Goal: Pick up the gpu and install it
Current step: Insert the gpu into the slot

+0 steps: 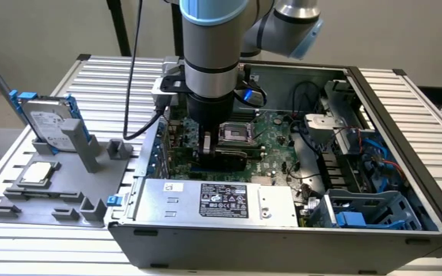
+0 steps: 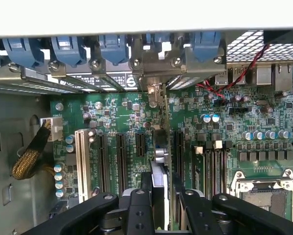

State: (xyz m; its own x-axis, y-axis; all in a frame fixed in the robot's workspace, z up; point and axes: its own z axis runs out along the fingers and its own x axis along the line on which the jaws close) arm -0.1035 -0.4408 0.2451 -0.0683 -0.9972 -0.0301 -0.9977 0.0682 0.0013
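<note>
The gpu [image 2: 160,161] stands on edge between my fingers [image 2: 136,210], seen edge-on in the wrist view. It runs along a black expansion slot of the green motherboard [image 2: 219,122]. Its silver bracket [image 2: 154,90] reaches the rear slot openings of the case. My gripper [image 2: 161,208] is shut on the card's upper edge. In the exterior view, the gripper [image 1: 205,154] is low inside the open computer case [image 1: 405,144], over the slot area at the exterior view's left of the processor socket [image 1: 235,133]. The arm hides only part of the card there.
A silver hard drive with blue rails [image 1: 48,121] and a square processor chip [image 1: 37,173] sit on a grey fixture at the exterior view's left. The power supply [image 1: 213,200], a blue drive cage [image 1: 367,213] and loose cables [image 1: 313,132] crowd the case. A yellow braided cable [image 2: 29,159] lies by the white slot [image 2: 81,161].
</note>
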